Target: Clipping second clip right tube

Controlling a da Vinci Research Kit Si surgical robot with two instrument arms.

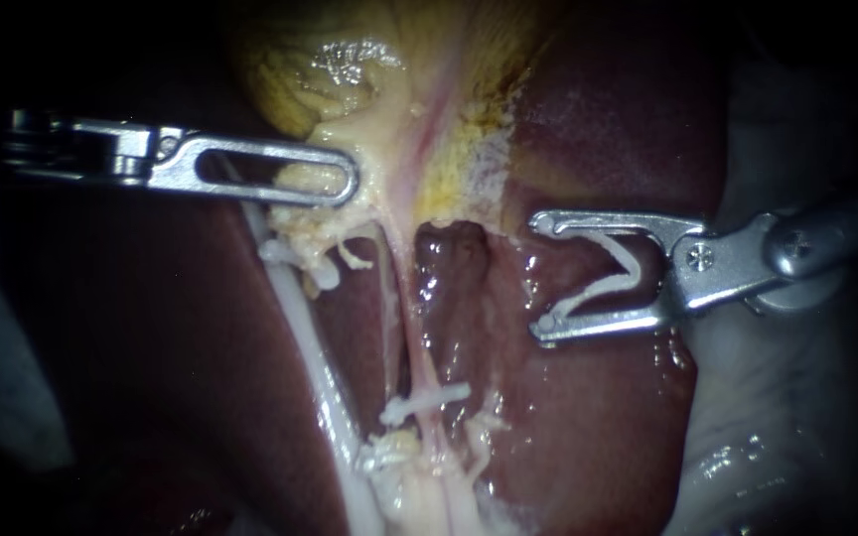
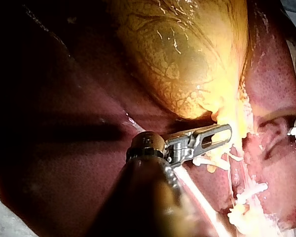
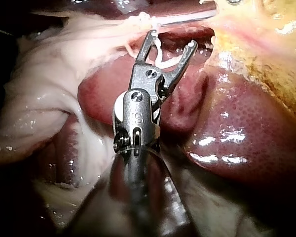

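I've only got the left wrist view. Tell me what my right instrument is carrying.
Observer: The right instrument holds an open white clip between its wide-set jaws.
Operator: Report whether it's around a tube yet.
Observer: No; in the endoscope view it sits over the liver, apart from the right tube.
Operator: Say which way it's facing.
Observer: The clip's open end faces that tube.
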